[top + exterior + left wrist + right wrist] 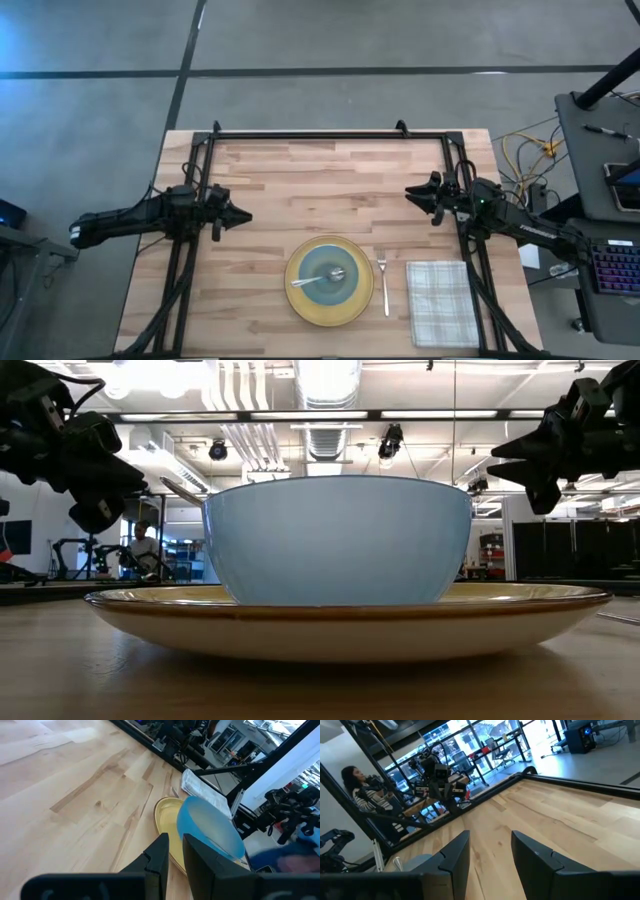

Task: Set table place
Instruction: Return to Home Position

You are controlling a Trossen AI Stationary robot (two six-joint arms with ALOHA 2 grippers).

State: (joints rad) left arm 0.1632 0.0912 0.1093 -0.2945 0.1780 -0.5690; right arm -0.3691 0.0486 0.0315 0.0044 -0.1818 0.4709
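On the table (260,190): one plate (300,300), bowl (325,272), fork (383,282); both pincers apart, empty.

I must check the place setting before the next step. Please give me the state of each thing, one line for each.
Left end effector: empty, fingers nearly together, raised over the table's left side.
Right end effector: empty, fingers apart, raised over the right side.
Plate: flat on the table.
Bowl: upright on the plate.
Spoon: lying in the bowl.
Fork: flat, between plate and napkin.
Napkin: folded, flat.
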